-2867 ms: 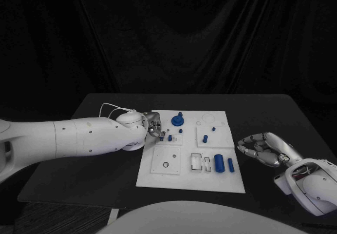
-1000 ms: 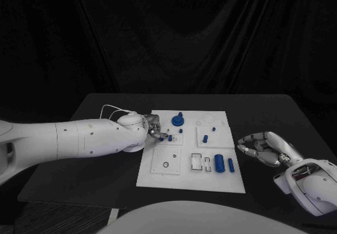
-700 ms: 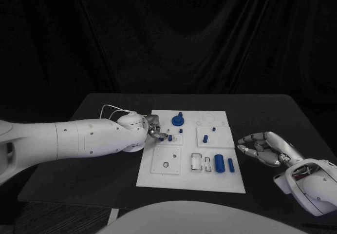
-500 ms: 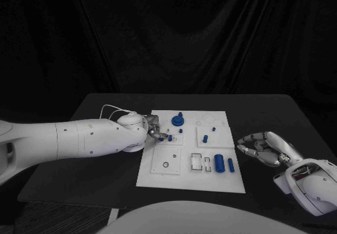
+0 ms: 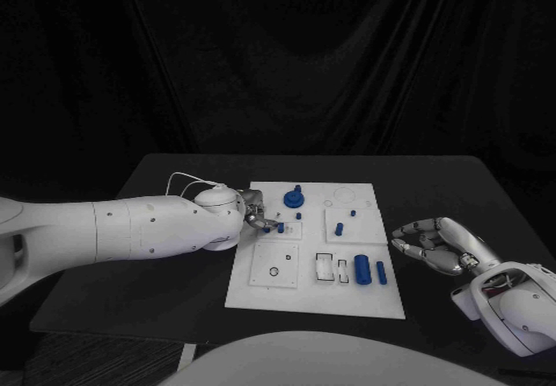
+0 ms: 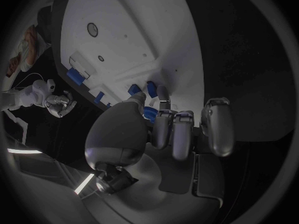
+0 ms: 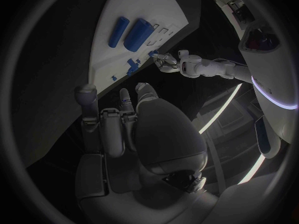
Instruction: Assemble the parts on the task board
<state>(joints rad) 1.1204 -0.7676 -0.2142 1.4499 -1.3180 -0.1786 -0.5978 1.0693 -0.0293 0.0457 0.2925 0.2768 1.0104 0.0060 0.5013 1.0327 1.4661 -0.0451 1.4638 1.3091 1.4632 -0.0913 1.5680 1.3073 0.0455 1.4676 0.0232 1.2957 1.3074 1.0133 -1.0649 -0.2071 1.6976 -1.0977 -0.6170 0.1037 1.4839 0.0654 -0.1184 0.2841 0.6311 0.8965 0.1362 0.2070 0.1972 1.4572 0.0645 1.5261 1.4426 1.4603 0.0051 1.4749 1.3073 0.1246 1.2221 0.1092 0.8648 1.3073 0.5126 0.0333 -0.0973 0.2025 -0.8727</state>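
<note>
Where fingers point(image 5: 262, 223) meet part point(image 5: 280, 228), contact is unclear

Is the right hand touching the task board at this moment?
Apart. In the head view the right hand is held above the black table beside the task board, with a dark strip of table between its fingers and the board's edge.

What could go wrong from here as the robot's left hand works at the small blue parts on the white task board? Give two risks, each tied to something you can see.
1. The left hand has its fingertips at a small blue peg standing close to other pegs; a slip could knock a neighbour over.
2. The task board lies loose on the table while the right hand hovers beside it, not touching; a sideways push might shift the board.
</note>
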